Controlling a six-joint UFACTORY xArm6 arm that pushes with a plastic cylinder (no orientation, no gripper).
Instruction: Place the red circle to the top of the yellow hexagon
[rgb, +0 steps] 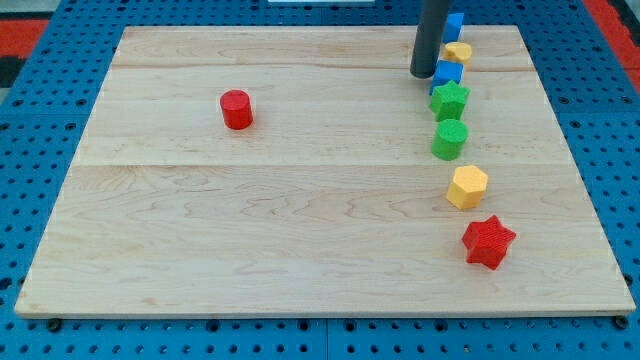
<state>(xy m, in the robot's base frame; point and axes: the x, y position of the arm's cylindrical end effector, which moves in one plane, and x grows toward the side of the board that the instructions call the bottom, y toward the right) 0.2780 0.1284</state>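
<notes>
The red circle (236, 109) sits on the wooden board's left part, toward the view's top. The yellow hexagon (467, 187) lies far to its right, at the view's right, below the middle. My tip (422, 74) rests near the view's top right, just left of a blue block (448, 73), far from the red circle and well above the yellow hexagon.
A column of blocks runs down the view's right: a blue block (454, 26), a yellow block (458, 52), the blue block, a green star (449, 100), a green circle (450, 139), the yellow hexagon, and a red star (488, 241). The board (300, 220) lies on a blue pegboard.
</notes>
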